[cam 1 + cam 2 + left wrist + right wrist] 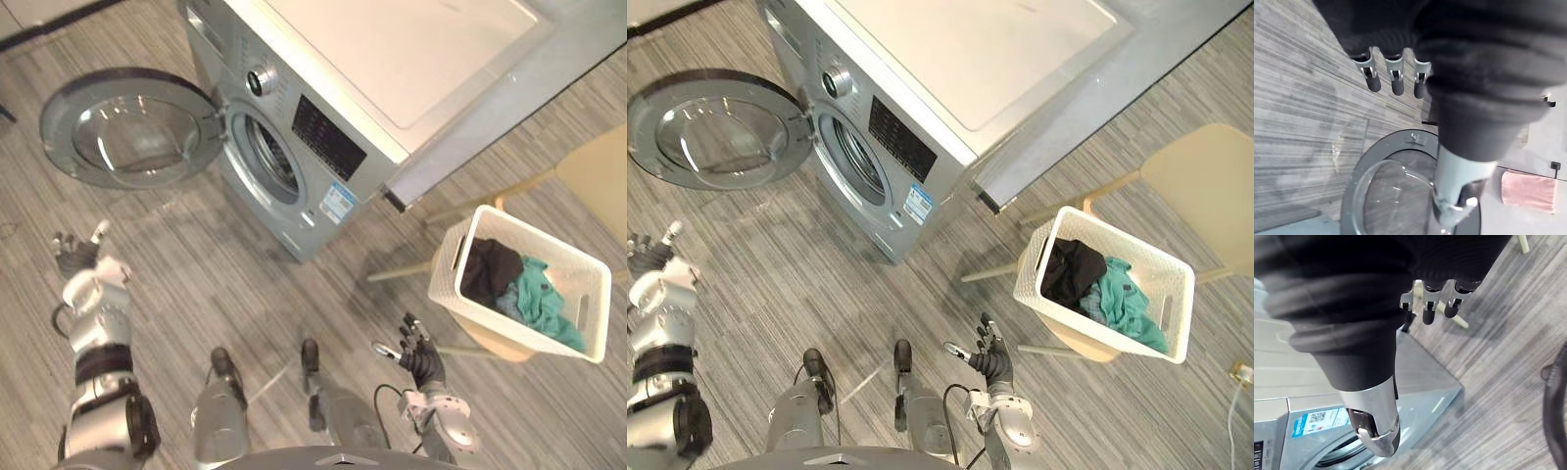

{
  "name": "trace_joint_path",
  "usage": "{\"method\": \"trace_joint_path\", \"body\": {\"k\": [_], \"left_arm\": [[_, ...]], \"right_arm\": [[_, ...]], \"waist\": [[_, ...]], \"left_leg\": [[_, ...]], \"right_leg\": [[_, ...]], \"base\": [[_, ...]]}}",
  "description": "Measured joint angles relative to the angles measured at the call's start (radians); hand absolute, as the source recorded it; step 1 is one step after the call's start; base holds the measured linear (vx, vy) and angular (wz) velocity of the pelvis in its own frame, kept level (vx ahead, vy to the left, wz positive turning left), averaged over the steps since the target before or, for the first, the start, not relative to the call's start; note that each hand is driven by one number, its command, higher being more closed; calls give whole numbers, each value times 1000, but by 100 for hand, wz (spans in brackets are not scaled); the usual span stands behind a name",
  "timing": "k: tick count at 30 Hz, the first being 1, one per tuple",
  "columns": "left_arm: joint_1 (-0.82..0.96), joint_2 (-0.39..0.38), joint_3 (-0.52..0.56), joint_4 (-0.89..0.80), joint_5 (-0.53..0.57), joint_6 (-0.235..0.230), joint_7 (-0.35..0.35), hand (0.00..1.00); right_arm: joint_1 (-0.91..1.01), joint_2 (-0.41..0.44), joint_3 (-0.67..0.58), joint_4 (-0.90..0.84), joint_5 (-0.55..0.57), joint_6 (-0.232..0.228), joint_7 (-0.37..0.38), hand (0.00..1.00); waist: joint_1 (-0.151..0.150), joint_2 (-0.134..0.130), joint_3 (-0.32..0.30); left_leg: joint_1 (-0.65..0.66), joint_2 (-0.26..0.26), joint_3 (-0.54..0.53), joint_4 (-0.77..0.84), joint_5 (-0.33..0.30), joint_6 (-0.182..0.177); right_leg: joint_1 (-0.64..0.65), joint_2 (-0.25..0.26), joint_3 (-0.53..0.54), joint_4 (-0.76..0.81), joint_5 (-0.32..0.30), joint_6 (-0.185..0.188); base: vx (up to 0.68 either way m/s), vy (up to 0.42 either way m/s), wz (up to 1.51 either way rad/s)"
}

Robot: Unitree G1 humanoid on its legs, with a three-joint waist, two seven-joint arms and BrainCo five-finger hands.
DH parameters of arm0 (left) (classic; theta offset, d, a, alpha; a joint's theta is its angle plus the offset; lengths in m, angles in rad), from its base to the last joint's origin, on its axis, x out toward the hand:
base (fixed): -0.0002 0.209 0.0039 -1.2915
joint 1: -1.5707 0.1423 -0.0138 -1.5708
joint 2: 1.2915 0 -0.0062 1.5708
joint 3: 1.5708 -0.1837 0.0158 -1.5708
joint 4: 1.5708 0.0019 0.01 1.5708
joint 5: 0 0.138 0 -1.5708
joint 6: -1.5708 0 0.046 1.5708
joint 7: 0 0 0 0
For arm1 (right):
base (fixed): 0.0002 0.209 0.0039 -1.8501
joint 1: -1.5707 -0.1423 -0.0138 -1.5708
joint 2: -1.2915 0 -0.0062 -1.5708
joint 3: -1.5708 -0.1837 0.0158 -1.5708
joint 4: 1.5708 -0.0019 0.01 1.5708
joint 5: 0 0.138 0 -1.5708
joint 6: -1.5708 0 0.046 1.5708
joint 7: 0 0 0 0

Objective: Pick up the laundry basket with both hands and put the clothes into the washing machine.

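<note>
- The washer [392, 59] stands with its door [132, 129] swung open, ready for loading.
- The basket [446, 274] sits on a chair [600, 174] right of the washer, not yet lifted, with the clothes [509, 284] inside.
- The left hand [78, 257] and right hand [419, 352], in front of the washer, are spread and empty; the whole task looks undone.

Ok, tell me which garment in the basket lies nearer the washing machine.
The black garment, at the laundry basket's end toward the washing machine; the teal garment lies beyond it.

Grey plank floor [176, 279], beige chair [602, 181]
</note>
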Motion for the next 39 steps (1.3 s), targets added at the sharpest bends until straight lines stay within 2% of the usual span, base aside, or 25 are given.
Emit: {"method": "trace_joint_path", "body": {"k": [2, 3, 4, 6, 9, 11, 16, 20, 22, 24, 25, 26, 27, 28, 29, 31, 32, 33, 34, 35, 38, 39], "left_arm": [[151, -94, -63, 12, 49, 0, -55, 0], [183, -117, -74, 20, 59, 0, -68, 0], [252, -160, -97, 59, 78, 4, -104, 0], [307, -183, -116, 121, 107, 10, -137, 0], [369, -224, -125, 288, 194, 35, -178, 0], [387, -268, -82, 414, 223, 57, -203, 0], [372, -270, 2, 487, 303, 73, -207, 0], [352, -280, 61, 508, 378, 82, -208, 0], [331, -276, 73, 524, 422, 90, -208, 0], [326, -275, 71, 524, 444, 90, -207, 0], [320, -270, 72, 530, 451, 90, -206, 0], [309, -252, 70, 535, 451, 93, -205, 0], [305, -241, 70, 536, 451, 94, -205, 0], [304, -217, 66, 555, 451, 95, -205, 0], [287, -202, 58, 585, 450, 99, -204, 0], [249, -212, 22, 601, 449, 98, -205, 0], [241, -219, 14, 601, 449, 96, -205, 0], [240, -229, -7, 601, 449, 95, -205, 0], [241, -232, -19, 602, 448, 96, -204, 0], [248, -228, -22, 602, 448, 96, -202, 0], [267, -195, -18, 610, 448, 97, -184, 0], [274, -185, -7, 612, 447, 99, -175, 0]], "right_arm": [[-72, 6, -95, 210, -19, 10, -4, 0], [-85, 6, -118, 258, -19, 16, -5, 0], [-106, 5, -162, 350, -22, 28, -15, 0], [-132, 5, -188, 434, -44, 30, -22, 0], [-189, 10, -258, 603, -59, 40, -34, 0], [-221, 17, -339, 729, -59, 48, -50, 0], [-211, 33, -447, 845, -54, 68, -75, 0], [-195, 38, -466, 871, -36, 68, -87, 0], [-214, 41, -464, 863, -13, 66, -87, 0], [-235, 43, -465, 864, 1, 66, -88, 0], [-249, 45, -464, 865, 4, 63, -88, 0], [-252, 58, -466, 869, 4, 62, -89, 0], [-250, 67, -467, 873, 4, 62, -89, 0], [-249, 72, -469, 907, 7, 62, -89, 0], [-252, 58, -478, 930, 29, 61, -91, 0], [-254, 23, -499, 973, 30, 62, -103, 0], [-256, 11, -510, 984, 29, 65, -110, 0], [-256, -8, -526, 992, 27, 69, -119, 0], [-264, -19, -536, 1001, 24, 68, -125, 0], [-289, -30, -549, 1029, 20, 70, -126, 0], [-331, -37, -566, 1068, -12, 81, -125, 0], [-337, -45, -555, 1071, -21, 88, -125, 0]], "waist": [[1, 31, -25], [1, 37, -36], [13, 50, -68], [21, 57, -94], [35, 55, -141], [35, 56, -158], [24, 52, -177], [19, 45, -179], [8, 38, -180], [10, 44, -183], [7, 44, -177], [3, 27, -163], [3, 6, -159], [11, -22, -160], [-12, -12, -161], [-27, 6, -152], [-27, 15, -147], [-24, 41, -142], [-22, 47, -137], [-22, 68, -136], [-24, 95, -134], [-24, 86, -130]], "left_leg": [[72, -37, -25, -78, 52, 3], [89, -46, -28, -99, 63, 2], [128, -60, -45, -139, 79, 2], [167, -68, -57, -170, 90, 1], [232, -89, -81, -224, 111, 4], [282, -103, -92, -274, 134, 8], [309, -116, -95, -298, 145, 16], [334, -116, -24, -298, 132, 18], [329, -110, 71, -291, 130, 17], [324, -89, 155, -291, 138, 17], [331, -62, 210, -287, 131, 18], [336, -41, 258, -257, 116, 2], [349, -36, 281, -242, 110, -7], [374, -23, 322, -218, 99, -26], [383, -5, 330, -214, 103, -33], [398, 6, 330, -218, 112, -48], [400, 10, 331, -217, 114, -55], [400, 18, 336, -215, 118, -65], [400, 25, 343, -214, 114, -71], [398, 43, 353, -205, 109, -76], [373, 131, 361, -106, 62, -106], [358, 183, 361, -52, 53, -119]], "right_leg": [[46, -20, -41, 21, -37, 0], [55, -24, -48, 32, -49, 2], [78, -30, -68, 51, -72, 4], [105, -36, -90, 69, -92, 5], [147, -51, -120, 101, -132, 10], [175, -59, -130, 116, -147, 17], [181, -73, -139, 138, -165, 16], [159, -72, -81, 154, -170, 16], [73, -72, -41, 212, -172, 10], [29, -107, -141, 228, -196, -30], [13, -159, -273, 278, -199, -40], [10, -202, -349, 318, -202, -51], [19, -222, -365, 319, -197, -59], [32, -242, -395, 320, -154, -3], [37, -218, -394, 324, -157, -7], [32, -210, -402, 347, -192, -18], [29, -210, -404, 356, -206, -14], [28, -221, -436, 371, -233, -10], [28, -221, -457, 370, -233, -6], [26, -208, -458, 366, -232, -4], [32, -156, -465, 376, -252, -19], [32, -122, -478, 374, -262, -31]], "base": [[73, 20, 49], [125, 29, 57], [100, 18, 50], [63, 8, 40], [30, 19, 32], [-15, 20, 20], [-72, 32, 2], [-58, 42, -46], [-48, 48, -114], [-43, 22, -139], [-16, -43, -153], [3, -82, -145], [61, -224, -140], [49, -231, -101], [39, -227, -77], [30, -115, -11], [36, -111, -7], [21, -70, -12], [40, -45, -22], [61, -44, -25], [98, -165, -15], [138, -256, -24]]}}
